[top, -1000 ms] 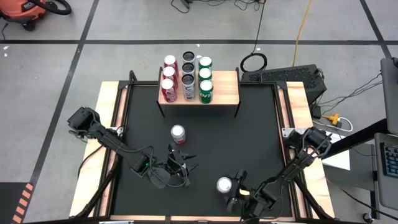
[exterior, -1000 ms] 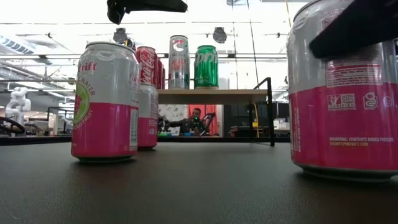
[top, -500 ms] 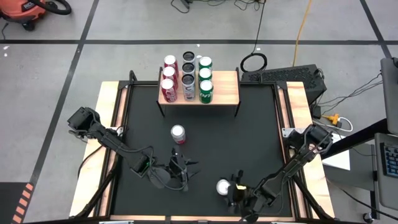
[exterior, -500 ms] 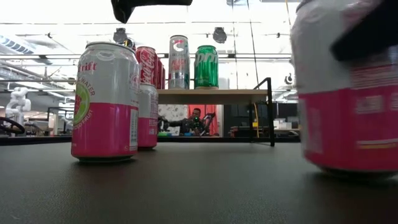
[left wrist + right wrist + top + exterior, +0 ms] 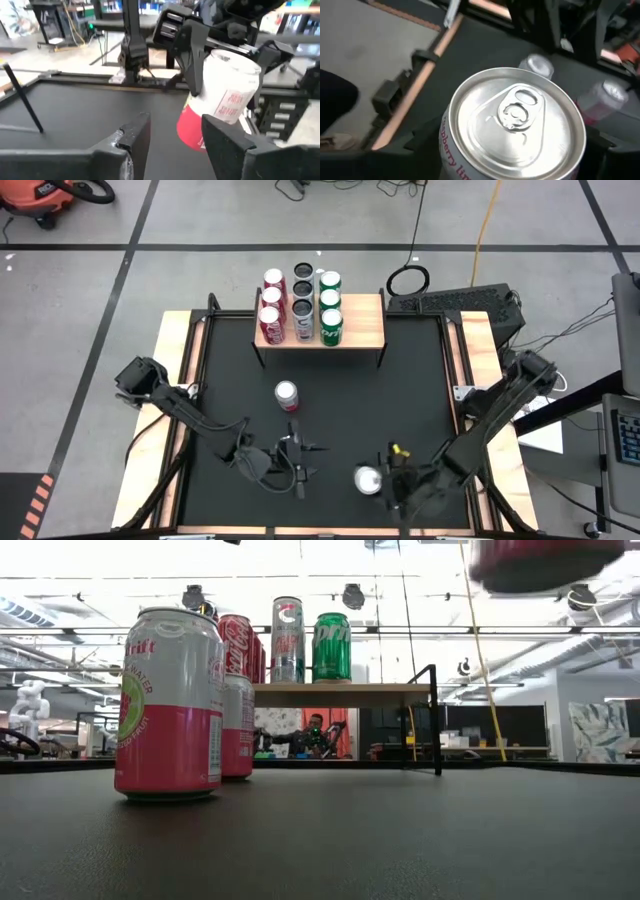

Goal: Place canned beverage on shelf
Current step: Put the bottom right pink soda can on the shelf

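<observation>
My right gripper (image 5: 380, 481) is near the table's front edge, shut on a pink-and-white can (image 5: 367, 478), which it holds above the black table (image 5: 400, 390). In the low view only the can's bottom (image 5: 545, 560) shows, at the top edge. My left gripper (image 5: 308, 468) hangs open to the can's left and touches nothing. Another pink-and-white can (image 5: 286, 395) stands upright on its base at mid-table. The shelf (image 5: 362, 326) stands on its black legs at the far edge and carries rows of cans (image 5: 302, 308). My right gripper pinches the can's side wall (image 5: 202, 75) between its two fingers, one finger (image 5: 192, 55) on each side of the upper half. The fingers come from the table's right, slanting slightly down. The can is clear of the table and tilted, its top (image 5: 517, 117) toward the wrist camera.
In the low view a second pink can (image 5: 238, 730) shows behind the standing can (image 5: 168, 705), in front of the shelf. Wooden strips (image 5: 170, 410) line the table's sides. The right part of the shelf board is bare.
My right gripper has risen with the can, rolling its wrist. The can has been lifted off the table, has tilted, and has climbed to the low view's top edge. My left gripper has turned in place, still open.
</observation>
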Action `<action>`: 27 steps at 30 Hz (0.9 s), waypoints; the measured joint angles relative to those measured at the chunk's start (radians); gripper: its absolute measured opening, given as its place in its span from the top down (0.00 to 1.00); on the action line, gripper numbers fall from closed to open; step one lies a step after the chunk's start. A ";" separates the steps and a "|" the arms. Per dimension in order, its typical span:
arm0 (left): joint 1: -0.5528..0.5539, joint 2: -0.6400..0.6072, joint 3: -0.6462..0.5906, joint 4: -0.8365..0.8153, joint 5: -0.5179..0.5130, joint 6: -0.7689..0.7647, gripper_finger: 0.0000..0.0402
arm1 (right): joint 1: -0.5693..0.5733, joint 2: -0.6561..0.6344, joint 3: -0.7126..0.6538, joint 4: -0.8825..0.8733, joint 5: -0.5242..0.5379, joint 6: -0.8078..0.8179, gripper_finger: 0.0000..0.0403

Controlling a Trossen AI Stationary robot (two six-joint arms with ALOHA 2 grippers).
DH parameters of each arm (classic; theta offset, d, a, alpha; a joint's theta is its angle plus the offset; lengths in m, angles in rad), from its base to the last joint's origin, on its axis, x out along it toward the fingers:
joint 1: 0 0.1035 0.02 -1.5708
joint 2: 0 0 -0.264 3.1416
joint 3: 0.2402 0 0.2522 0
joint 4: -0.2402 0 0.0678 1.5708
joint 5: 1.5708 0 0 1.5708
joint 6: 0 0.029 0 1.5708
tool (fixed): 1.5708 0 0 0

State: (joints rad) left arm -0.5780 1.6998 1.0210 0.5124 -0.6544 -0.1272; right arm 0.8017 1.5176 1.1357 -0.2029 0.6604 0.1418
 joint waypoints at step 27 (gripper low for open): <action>0.107 0.282 0.019 0.517 0.232 -0.156 0.13 | -0.136 -0.322 -0.508 0.730 -0.480 -0.262 0.28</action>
State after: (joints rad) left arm -0.4712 1.9821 1.0403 1.0290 -0.4225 -0.2832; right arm 0.6661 1.1957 0.6275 0.5274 0.1799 -0.1206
